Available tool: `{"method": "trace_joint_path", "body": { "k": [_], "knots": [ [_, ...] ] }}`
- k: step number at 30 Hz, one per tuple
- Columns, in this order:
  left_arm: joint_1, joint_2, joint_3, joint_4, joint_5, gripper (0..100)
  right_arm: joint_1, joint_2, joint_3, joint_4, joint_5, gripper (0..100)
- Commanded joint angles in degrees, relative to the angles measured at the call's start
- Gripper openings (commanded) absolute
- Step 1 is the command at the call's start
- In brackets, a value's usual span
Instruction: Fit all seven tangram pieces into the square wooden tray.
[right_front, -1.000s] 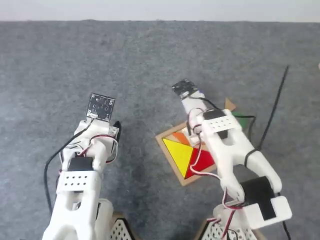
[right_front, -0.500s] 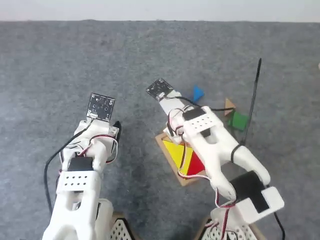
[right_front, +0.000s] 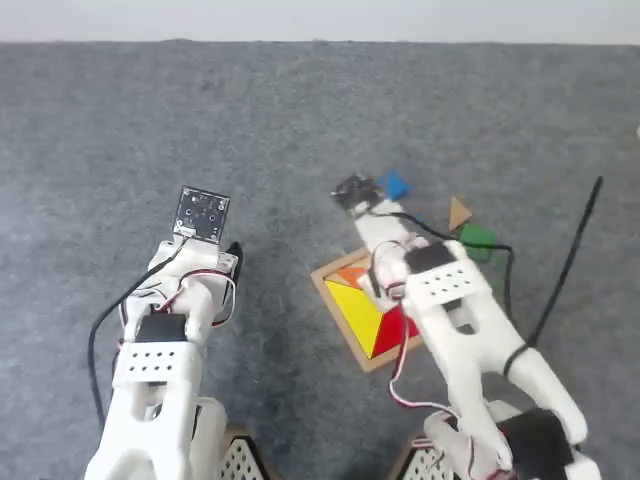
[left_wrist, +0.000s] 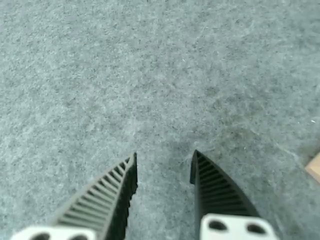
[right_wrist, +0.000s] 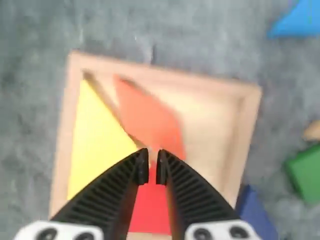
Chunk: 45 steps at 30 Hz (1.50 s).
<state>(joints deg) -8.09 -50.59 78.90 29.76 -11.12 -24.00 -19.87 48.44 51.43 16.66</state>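
Note:
The square wooden tray (right_front: 338, 318) lies right of centre, holding a yellow triangle (right_front: 364, 308), a red triangle (right_front: 403, 326) and an orange parallelogram (right_front: 351, 273). My right arm (right_front: 440, 285) reaches over it. In the right wrist view my right gripper (right_wrist: 151, 165) hangs shut and holds nothing, just above the tray (right_wrist: 250, 125), where the yellow triangle (right_wrist: 95, 140), the orange piece (right_wrist: 150, 120) and the red triangle (right_wrist: 147, 212) meet. My left gripper (left_wrist: 163, 160) stands open over bare carpet, left of the tray.
Loose pieces lie beyond the tray on the grey carpet: a light blue one (right_front: 395, 184), a tan triangle (right_front: 458, 212) and a green square (right_front: 477, 240). A dark blue piece (right_wrist: 255, 210) lies beside the tray's edge. A black cable (right_front: 565, 270) rises at the right.
My right arm swung left, then came back to the right over the tray. The left arm has kept still.

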Motion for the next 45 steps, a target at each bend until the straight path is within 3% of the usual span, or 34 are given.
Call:
{"method": "trace_joint_path", "body": {
  "k": [1, 23, 33, 41, 45],
  "knots": [
    [0.18, -0.26, -0.66, -1.23, -0.44, 17, 5.58, -1.54, 0.88, -1.27, 1.49, 5.9],
    [0.09, -0.26, -0.75, -1.23, -0.44, 17, 5.93, 18.24, -9.05, -6.99, 3.34, 5.9],
    [0.0, -0.26, -0.75, -1.32, -0.44, 17, 0.13, 19.21, -9.32, -7.43, 2.55, 5.9],
    [0.0, -0.18, -0.75, -1.32, -0.44, 17, 0.13, 17.98, -9.32, -6.99, 1.58, 6.2],
    [0.0, -0.18, -0.75, -1.32, -0.44, 17, 0.4, 11.56, -9.32, -5.76, 1.49, 11.3]
  ]
}}
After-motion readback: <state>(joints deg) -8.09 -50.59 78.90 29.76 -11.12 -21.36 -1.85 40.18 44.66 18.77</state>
